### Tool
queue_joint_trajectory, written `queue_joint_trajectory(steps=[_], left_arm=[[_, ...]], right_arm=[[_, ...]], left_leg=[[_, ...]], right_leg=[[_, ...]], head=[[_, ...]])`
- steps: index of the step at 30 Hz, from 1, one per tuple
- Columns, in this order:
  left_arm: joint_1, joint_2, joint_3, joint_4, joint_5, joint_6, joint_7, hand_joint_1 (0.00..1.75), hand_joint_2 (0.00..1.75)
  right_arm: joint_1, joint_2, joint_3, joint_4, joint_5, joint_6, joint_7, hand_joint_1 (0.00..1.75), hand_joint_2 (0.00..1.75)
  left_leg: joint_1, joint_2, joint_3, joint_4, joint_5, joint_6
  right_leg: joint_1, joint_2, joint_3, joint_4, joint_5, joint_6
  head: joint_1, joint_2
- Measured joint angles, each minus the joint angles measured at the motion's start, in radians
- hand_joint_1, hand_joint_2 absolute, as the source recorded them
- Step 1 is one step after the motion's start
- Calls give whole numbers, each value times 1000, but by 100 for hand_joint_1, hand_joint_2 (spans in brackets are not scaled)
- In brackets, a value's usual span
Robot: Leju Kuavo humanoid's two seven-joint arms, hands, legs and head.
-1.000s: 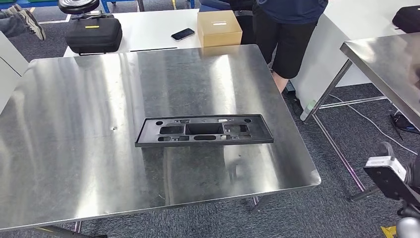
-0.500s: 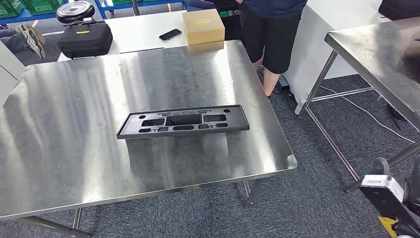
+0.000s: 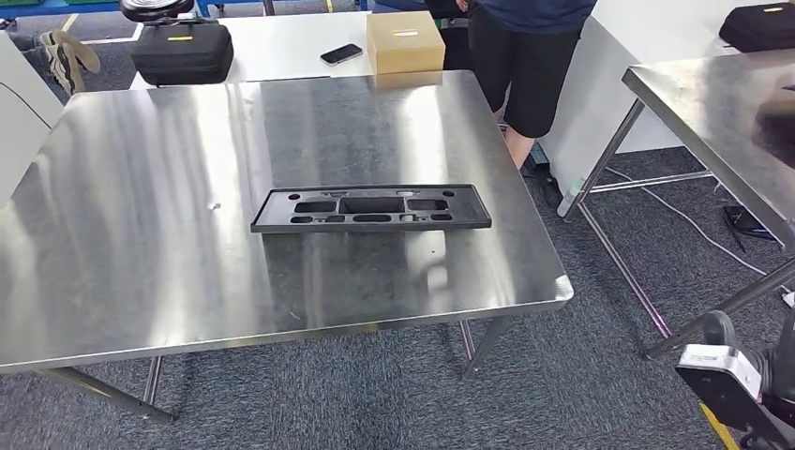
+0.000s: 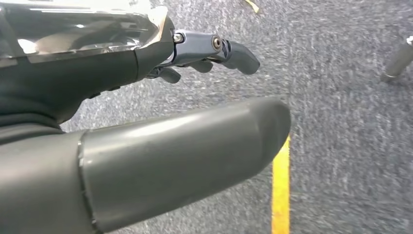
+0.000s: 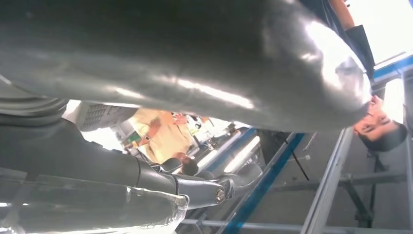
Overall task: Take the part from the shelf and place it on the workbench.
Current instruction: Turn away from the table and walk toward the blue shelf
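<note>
The black plastic part (image 3: 371,208), a long flat frame with several cut-outs, lies flat on the steel workbench (image 3: 141,206), right of its middle. No hand touches it. My left hand (image 4: 160,156) hangs over grey carpet, thumb and dark fingers (image 4: 229,48) apart, holding nothing. My right hand (image 5: 185,63) is also bare, its thick thumb well apart from its fingers (image 5: 195,187). In the head view my right wrist (image 3: 727,380) sits low at the right, off the workbench's corner.
A second steel table (image 3: 712,103) stands to the right, with a carpet gap between. Behind the workbench a white table carries a black case (image 3: 183,52), a phone (image 3: 341,53) and a cardboard box (image 3: 404,42). A person in dark shorts (image 3: 525,56) stands there. A yellow floor line (image 4: 281,195) runs under my left hand.
The whole picture has shifted, so the camera moved: the workbench now sits farther off and more of the carpet shows. The part lies where it lay on the bench.
</note>
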Motion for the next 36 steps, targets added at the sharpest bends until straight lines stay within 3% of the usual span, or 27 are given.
queue_joint_trajectory(steps=[1,2,3,4,6,8,9,11,12,13,15,16,17,18,19,20,22,23,24,26,27,29,31,32,33,34,36], left_arm=[[1,0,2,0,0,3,0,0,0],[1,0,5,0,-1,6,0,0,0],[1,0,8,0,-1,10,0,0,0],[2,0,10,0,-2,14,0,0,0],[2,2,13,-1,-6,21,0,0,0],[2,6,18,-2,-9,25,-2,0,0],[2,9,23,-3,-9,28,-3,0,0],[4,14,35,-5,-9,33,-5,0,0],[7,17,39,-5,-9,35,-6,0,0],[9,19,43,-6,-9,36,-7,0,0],[12,24,51,-8,-9,37,-10,0,0],[13,25,55,-9,-9,37,-12,0,0],[13,27,59,-10,-9,39,-15,0,0],[13,28,63,-12,-9,40,-18,0,0],[13,30,67,-13,-9,41,-20,0,0],[14,31,72,-15,-8,42,-21,0,0],[13,34,83,-20,-5,43,-21,0,0],[13,35,89,-23,-3,43,-22,0,0],[14,35,94,-25,-1,43,-22,0,0],[18,35,105,-27,2,44,-23,0,0],[19,35,109,-28,2,44,-23,0,0],[19,35,114,-30,3,44,-23,0,0],[19,35,116,-33,3,44,-23,0,0],[20,35,118,-33,3,44,-23,0,0],[20,34,120,-33,3,44,-23,0,0],[20,33,122,-33,3,44,-23,0,0],[20,32,127,-34,3,44,-23,0,0]], right_arm=[[0,4,1,0,5,2,0,0,0],[0,9,2,0,11,5,0,0,0],[0,14,4,0,19,8,0,0,0],[0,18,7,0,26,12,0,0,0],[-1,27,10,-2,34,14,0,0,0],[1,33,11,-6,36,15,0,0,0],[1,35,11,-7,35,16,0,0,0],[3,39,11,-8,32,18,1,0,0],[4,41,11,-8,30,18,0,0,0],[5,42,11,-9,28,19,0,0,0],[8,45,11,-10,27,19,0,0,0],[11,47,11,-11,25,19,0,0,0],[14,48,11,-12,22,20,-1,0,0],[20,49,11,-13,17,21,-3,0,0],[27,51,11,-13,10,24,-5,0,0],[34,52,11,-14,1,26,-7,0,0],[48,54,11,-15,-17,31,-13,0,0],[56,56,11,-15,-27,33,-15,0,0],[64,58,11,-15,-35,33,-18,0,0],[80,63,14,-15,-45,34,-22,0,0],[87,65,15,-14,-47,34,-24,0,0],[98,69,17,-12,-49,34,-27,0,0],[104,72,18,-10,-50,34,-27,0,0],[106,74,18,-9,-50,34,-27,0,0],[108,76,19,-7,-52,34,-27,0,0],[109,78,19,-6,-55,34,-27,0,0],[111,85,20,-1,-61,35,-23,0,0]], left_leg=[[-1,1,-13,0,10,0],[-1,3,-26,1,21,-1],[-1,4,-39,2,31,-3],[-1,5,-50,4,41,-6],[-1,5,-71,9,59,-15],[-4,3,-82,12,77,-28],[-5,3,-84,11,85,-34],[-3,1,-88,10,96,-45],[-1,-1,-96,20,79,-50],[1,-3,-107,46,44,-54],[4,-7,-139,159,-63,-63],[5,-8,-152,225,-103,-66],[6,-9,-156,276,-120,-69],[7,-9,-146,297,-113,-70],[9,-9,-117,281,-89,-71],[11,-9,-70,230,-62,-71],[13,-12,34,88,-49,-69],[11,-14,67,35,-56,-66],[7,-16,81,6,-65,-61],[2,-14,71,-4,-57,-43],[2,-11,62,-6,-46,-31],[3,-4,37,-10,-20,-10],[-1,0,6,-9,5,-3],[-3,1,-9,-8,17,-3],[-5,3,-25,-7,30,-3],[-6,4,-39,-6,43,-4],[-8,4,-65,-5,67,-9]], right_leg=[[0,0,-13,59,-29,2],[-1,0,-13,98,-40,9],[-3,0,4,102,-33,19],[-5,0,38,70,-12,31],[-8,0,145,-73,18,45],[-3,2,213,-184,14,34],[2,3,219,-202,9,24],[0,1,201,-203,21,2],[-4,0,192,-203,30,-12],[-8,-2,181,-204,41,-25],[-8,-4,155,-204,66,-42],[-7,-4,142,-203,78,-43],[-6,-4,128,-202,90,-41],[-7,-4,116,-200,101,-39],[-7,-4,103,-198,110,-35],[-8,-4,90,-194,117,-30],[-8,-5,72,-184,129,-18],[-6,-6,66,-180,135,-10],[-5,-6,63,-179,142,-3],[-5,-7,59,-182,155,12],[-6,-6,52,-175,147,14],[-7,-3,22,-110,81,6],[-6,-2,-13,18,-9,-2],[-6,-2,-21,76,-33,2],[-6,-2,-15,110,-37,9],[-6,-1,9,106,-23,19],[-5,-1,111,-9,16,28]], head=[[1,0],[2,0],[2,0],[2,0],[3,0],[1,0],[0,0],[-1,0],[-1,0],[-2,0],[-3,0],[-4,0],[-4,0],[-4,0],[-4,0],[-4,0],[-4,0],[-3,0],[-3,0],[-2,0],[-2,0],[2,0],[4,0],[5,0],[5,0],[5,0],[5,0]])
